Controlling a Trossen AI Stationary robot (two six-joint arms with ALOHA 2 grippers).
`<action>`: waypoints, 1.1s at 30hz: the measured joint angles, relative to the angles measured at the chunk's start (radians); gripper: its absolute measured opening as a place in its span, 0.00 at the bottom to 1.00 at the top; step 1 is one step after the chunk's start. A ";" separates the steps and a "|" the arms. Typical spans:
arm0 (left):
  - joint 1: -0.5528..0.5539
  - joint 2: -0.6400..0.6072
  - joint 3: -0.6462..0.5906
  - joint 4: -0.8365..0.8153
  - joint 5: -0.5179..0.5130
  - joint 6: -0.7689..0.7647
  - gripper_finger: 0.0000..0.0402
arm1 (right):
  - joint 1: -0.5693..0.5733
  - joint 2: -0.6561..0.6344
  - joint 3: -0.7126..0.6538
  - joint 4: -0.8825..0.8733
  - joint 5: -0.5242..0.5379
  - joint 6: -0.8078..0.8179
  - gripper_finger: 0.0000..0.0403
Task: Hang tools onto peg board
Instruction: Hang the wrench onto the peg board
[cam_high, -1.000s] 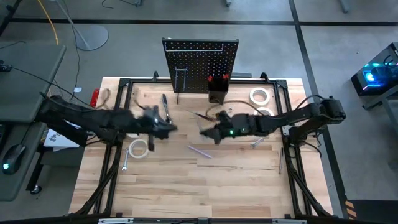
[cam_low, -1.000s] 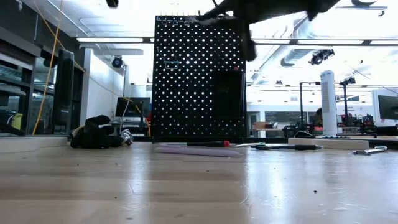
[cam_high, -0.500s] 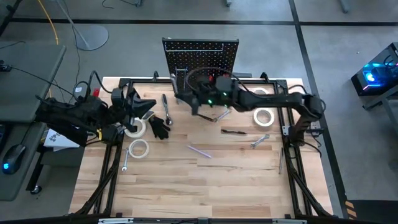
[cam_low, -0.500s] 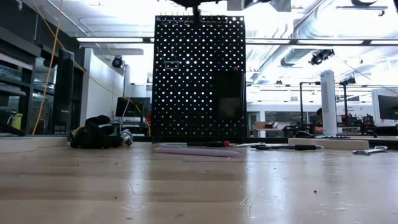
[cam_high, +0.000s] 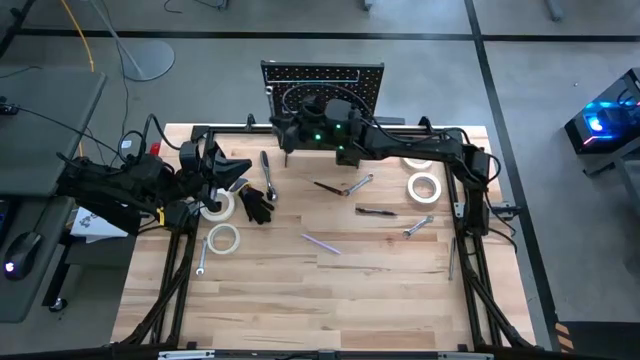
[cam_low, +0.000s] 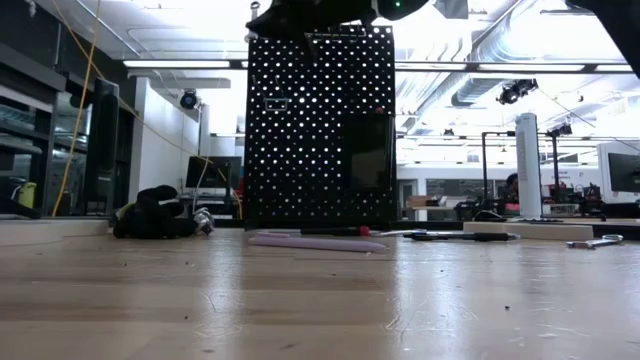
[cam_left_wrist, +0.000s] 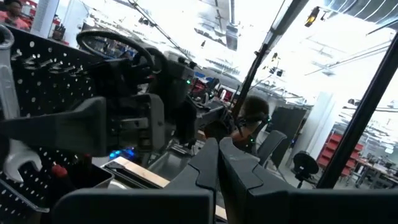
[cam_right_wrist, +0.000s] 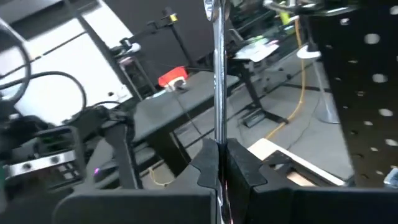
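Right wrist view puts the right gripper (cam_right_wrist: 217, 163) at the bottom centre of the frame, its fingers clamped on a silver wrench (cam_right_wrist: 217, 74) that stands straight up to the top edge. You hold a thin, stiff, slick bar, so keep the pinch low on the shank and the upper end free for a hook. High view shows the left gripper (cam_high: 243, 172) closed on nothing at the left edge of the table (cam_high: 330, 300), where tape rolls (cam_high: 222, 239) and loose tools lie. Farther up, at top centre, the peg board (cam_high: 365, 85) stands upright, and grey workshop floor lies beyond
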 joint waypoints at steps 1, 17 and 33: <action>0.000 0.000 0.000 -0.003 0.000 -0.001 0.00 | -0.004 0.000 0.000 0.000 0.004 0.003 0.00; 0.000 0.000 0.000 0.005 -0.005 -0.025 0.00 | -0.033 0.002 -0.001 -0.062 0.044 0.083 0.00; 0.001 0.000 0.000 0.001 -0.007 -0.022 0.00 | -0.030 -0.001 -0.002 -0.092 0.115 0.056 0.49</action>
